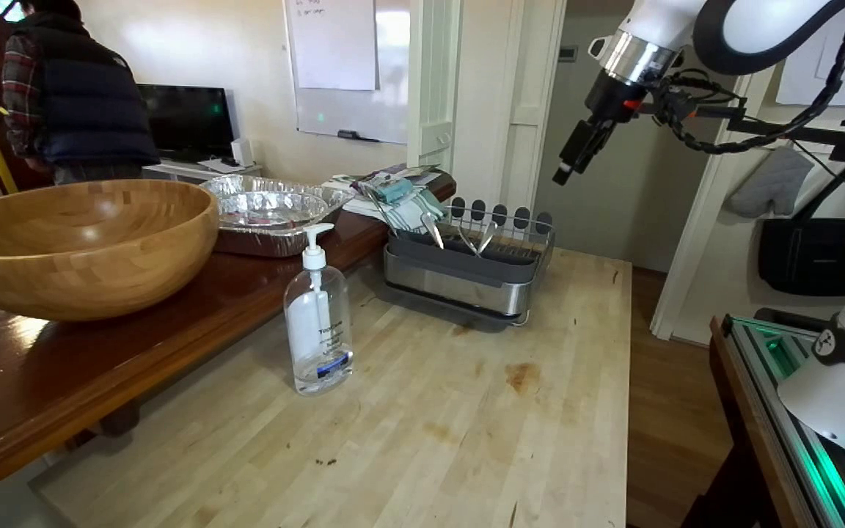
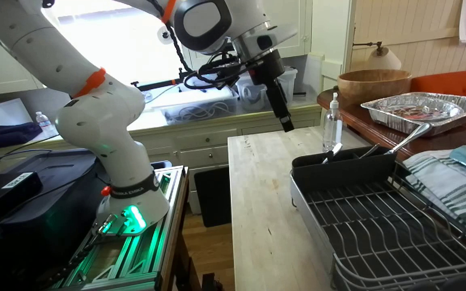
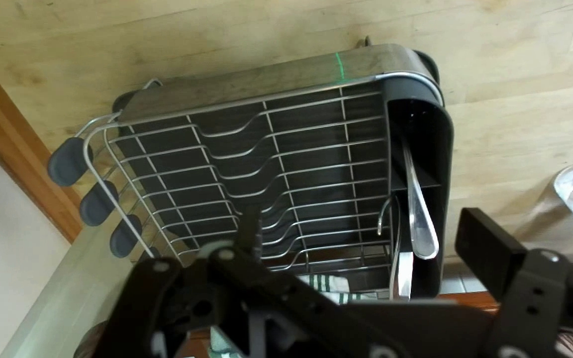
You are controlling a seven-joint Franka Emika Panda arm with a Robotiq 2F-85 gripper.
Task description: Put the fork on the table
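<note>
Several silver utensils stand in the black cutlery holder point(image 2: 346, 176) of the dish rack point(image 1: 459, 290). One has a wide handle point(image 3: 422, 226); another, long and slanted point(image 2: 411, 138), sticks out at the far end. Their lower ends are hidden, so I cannot tell which is the fork. The light wooden table point(image 1: 430, 425) carries the rack. My gripper point(image 3: 368, 238) is open and empty, with the cutlery holder between its fingers in the wrist view. In both exterior views the gripper point(image 1: 563, 172), also here point(image 2: 287, 125), is in the air, well above the table and apart from the rack.
A clear pump bottle point(image 1: 320, 330) stands on the table beside the rack. A raised dark wood counter point(image 1: 195, 315) borders the table, holding a wooden bowl point(image 1: 85, 249), foil trays point(image 1: 268, 238) and striped towels point(image 2: 447, 182). A person point(image 1: 78, 95) stands in the background.
</note>
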